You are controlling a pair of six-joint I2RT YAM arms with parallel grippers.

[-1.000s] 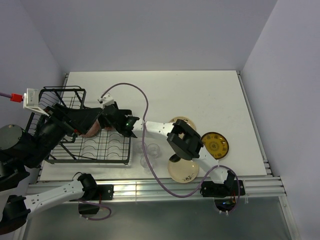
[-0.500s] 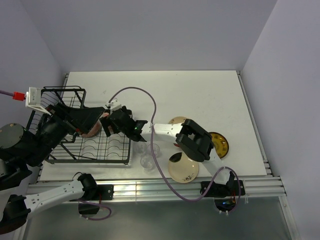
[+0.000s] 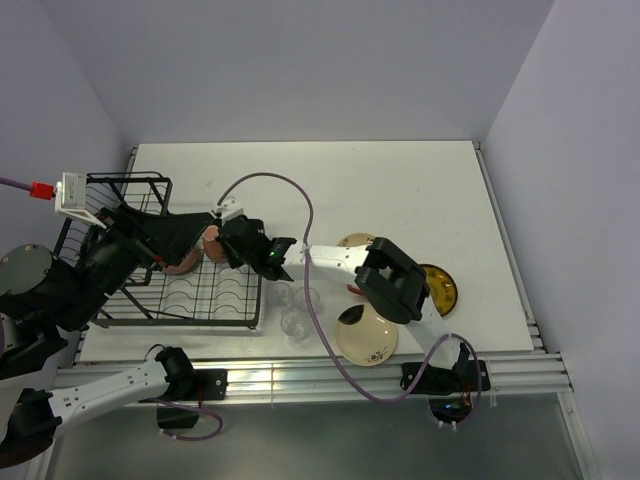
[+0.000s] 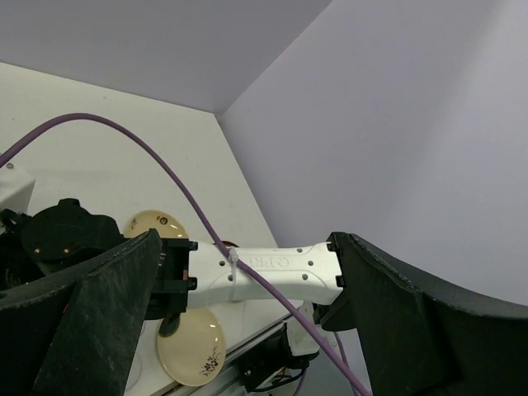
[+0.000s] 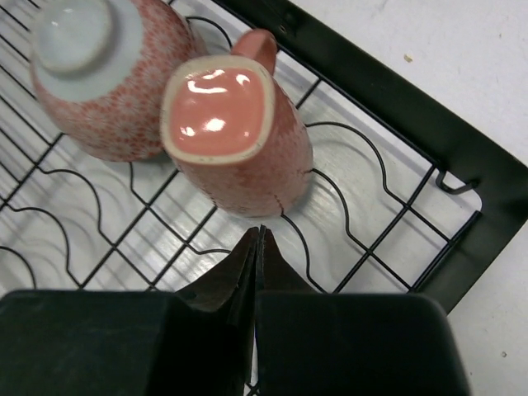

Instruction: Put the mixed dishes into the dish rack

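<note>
The rack (image 3: 180,323) sits at the left end of the table (image 3: 400,190). My left gripper (image 3: 195,240) hangs over it, its fingers (image 4: 99,313) spread wide with nothing between them. Two mugs stand upside down, side by side on the rack's grid. They are the round mug (image 5: 91,74) and, to its right in the wrist view, the square mug (image 5: 231,140), whose handle points away. My right gripper (image 5: 257,247) hovers just beside the square mug, fingers pressed together and holding nothing. Right of the rack, three glasses (image 3: 293,322) cluster on the table. Further right lie the near plate (image 3: 370,345), the far plate (image 3: 362,240) partly under my right arm, and the ornate plate (image 3: 440,290), also half hidden.
</note>
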